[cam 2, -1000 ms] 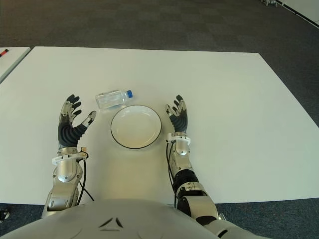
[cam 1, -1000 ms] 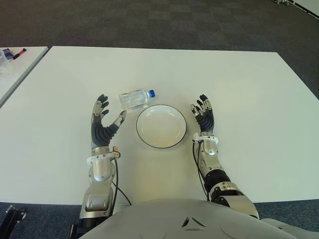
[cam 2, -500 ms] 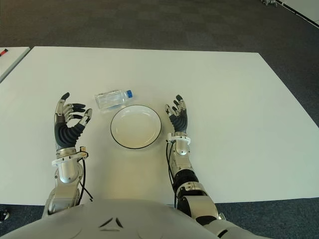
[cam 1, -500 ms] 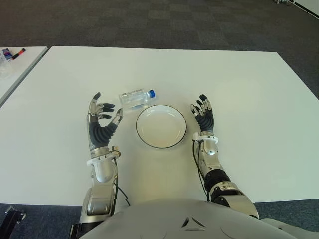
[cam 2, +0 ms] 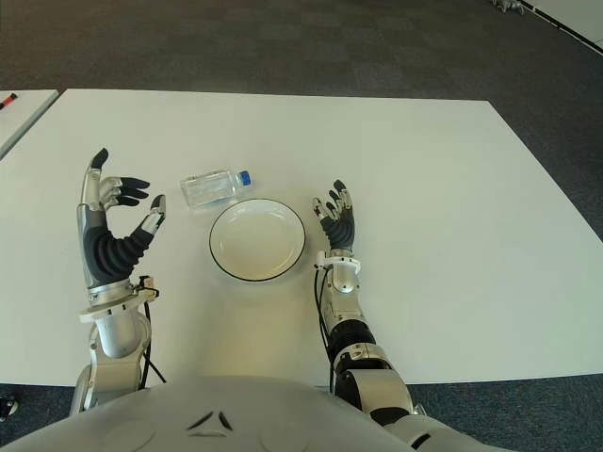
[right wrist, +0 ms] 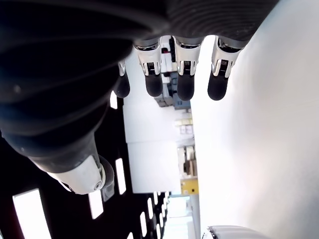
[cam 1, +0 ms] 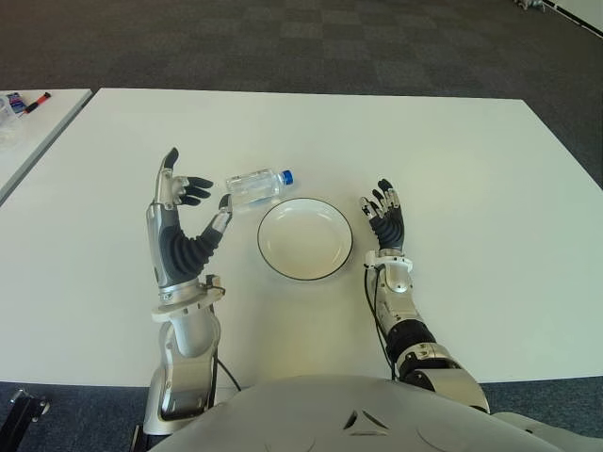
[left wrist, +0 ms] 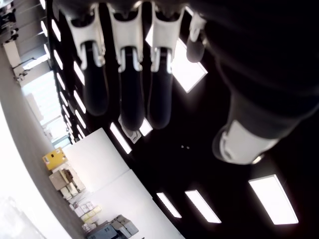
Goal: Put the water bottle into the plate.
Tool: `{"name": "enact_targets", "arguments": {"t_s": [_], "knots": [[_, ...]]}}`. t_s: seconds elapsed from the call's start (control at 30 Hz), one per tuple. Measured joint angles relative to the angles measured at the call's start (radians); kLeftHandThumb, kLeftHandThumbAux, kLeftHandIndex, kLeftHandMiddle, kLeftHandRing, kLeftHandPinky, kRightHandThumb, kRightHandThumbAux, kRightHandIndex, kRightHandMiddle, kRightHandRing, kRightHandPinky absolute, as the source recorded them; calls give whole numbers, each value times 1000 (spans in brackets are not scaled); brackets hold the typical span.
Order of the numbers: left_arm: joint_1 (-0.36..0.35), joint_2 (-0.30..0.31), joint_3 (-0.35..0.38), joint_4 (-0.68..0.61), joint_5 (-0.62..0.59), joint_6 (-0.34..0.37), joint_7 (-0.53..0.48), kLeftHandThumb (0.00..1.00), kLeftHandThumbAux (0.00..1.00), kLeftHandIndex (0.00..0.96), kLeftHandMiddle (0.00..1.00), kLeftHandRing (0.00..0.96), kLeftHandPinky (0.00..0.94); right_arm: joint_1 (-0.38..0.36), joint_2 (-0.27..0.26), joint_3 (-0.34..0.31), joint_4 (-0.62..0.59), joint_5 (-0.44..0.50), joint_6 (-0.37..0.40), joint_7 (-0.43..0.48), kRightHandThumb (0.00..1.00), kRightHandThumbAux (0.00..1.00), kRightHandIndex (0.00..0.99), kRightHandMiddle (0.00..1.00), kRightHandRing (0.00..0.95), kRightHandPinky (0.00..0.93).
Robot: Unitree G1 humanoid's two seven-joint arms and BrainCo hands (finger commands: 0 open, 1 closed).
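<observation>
Change: since a second ago the left hand [cam 1: 179,231] has risen higher above the white table [cam 1: 471,169] and turned more upright, its forefinger now pointing up; bottle, plate and right hand lie where they did.
Left hand: raised above the table, to the left of the plate and just left of the bottle, palm turned toward them; touches neither.
Left fingers: loosely spread, forefinger straight, the other three bent forward toward the bottle, thumb [cam 1: 220,216] reaching near the bottle's base; nothing held. The left wrist view shows three fingers [left wrist: 130,79] side by side with only ceiling lights behind them.
Water bottle [cam 1: 256,185]: clear, blue cap, lying on its side on the table just beyond the plate's far-left rim, cap toward the plate's side; not in the plate.
Plate [cam 1: 270,261]: white, dark rim, round, flat on the table between the two hands.
Right hand [cam 1: 385,224]: just right of the plate, fingers pointing forward.
Right fingers: relaxed and apart, holding nothing.
Second table [cam 1: 38,127]: far left of the plate, with a marker [cam 1: 36,100] on it.
</observation>
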Motion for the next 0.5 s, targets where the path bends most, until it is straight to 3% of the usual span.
{"name": "enact_targets", "arguments": {"t_s": [0.13, 0.5], "knots": [[-15, 48, 16, 0, 19, 27, -41, 264, 677, 17, 143, 125, 102, -4, 0, 1, 0, 0, 0, 1, 47, 717, 84, 89, 89, 132], [-32, 120, 23, -15, 159, 131, -101, 343, 605, 0, 88, 90, 84, -12, 0, -4, 13, 0, 0, 1, 54, 713, 82, 89, 90, 132]]}}
